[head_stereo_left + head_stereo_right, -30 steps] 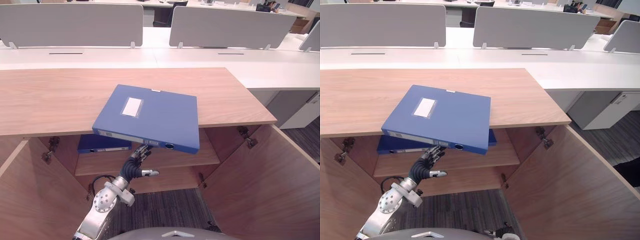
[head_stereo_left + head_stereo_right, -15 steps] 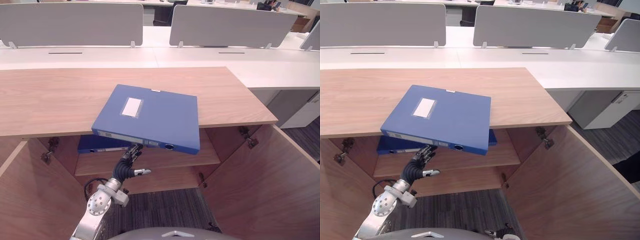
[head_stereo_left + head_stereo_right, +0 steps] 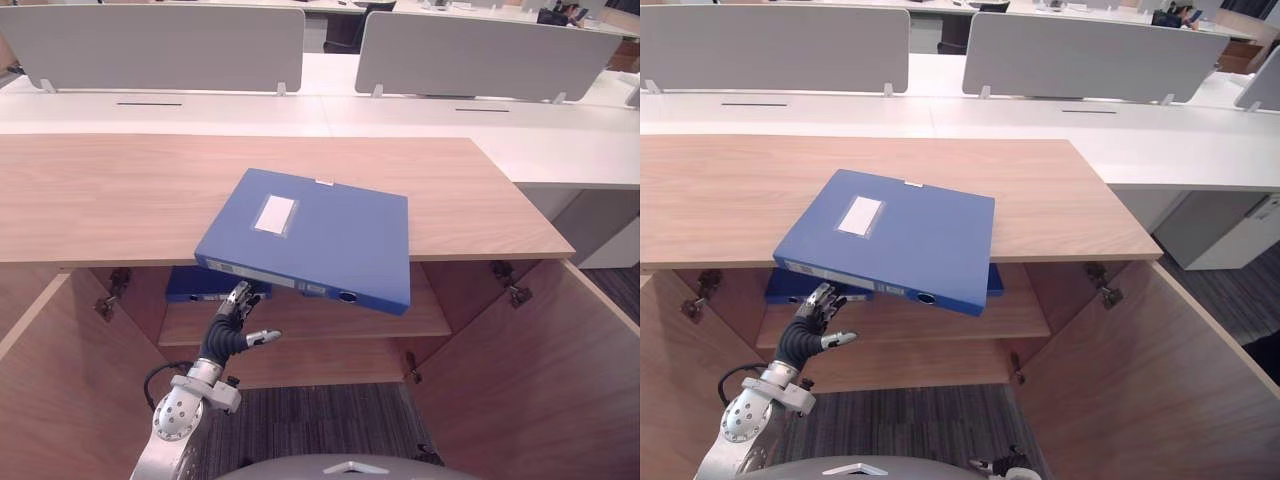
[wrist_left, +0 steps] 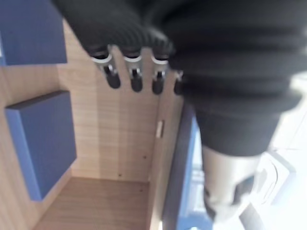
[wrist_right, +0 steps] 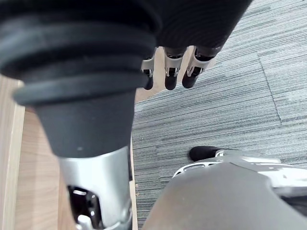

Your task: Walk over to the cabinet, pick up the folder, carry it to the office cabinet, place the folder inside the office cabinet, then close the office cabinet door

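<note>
A wooden cabinet is standing with both doors swung wide: one door [image 3: 60,390] is hanging open out to the side of the left hand [image 3: 228,325] away from its thumb, and the other door [image 3: 540,380] is standing well off on its thumb side. Grey carpet [image 3: 320,420] is lying beneath the hand. Far beyond it, white desks [image 3: 400,100] with grey dividers [image 3: 150,45] are running across the room.

The cabinet's tabletop [image 3: 120,200] is spreading out above the hand. The blue folder [image 3: 330,235] is lying flat on it at an angle, its front edge jutting out past the tabletop's lip directly over the hand. Just beyond the fingertips, inside the cabinet, a second blue folder [image 3: 190,284] is lying on the shelf [image 3: 330,318].

The left hand is pointing upward under the overhanging folder with its fingers straight and apart and the thumb sticking out to the side. It is holding nothing. Its fingertips are sitting right at the lower edge of the folder's spine near one corner; whether they are actually touching it cannot be told.

The right hand [image 5: 171,67] is hanging over the carpet with its fingers straight and loose, gripping nothing.
</note>
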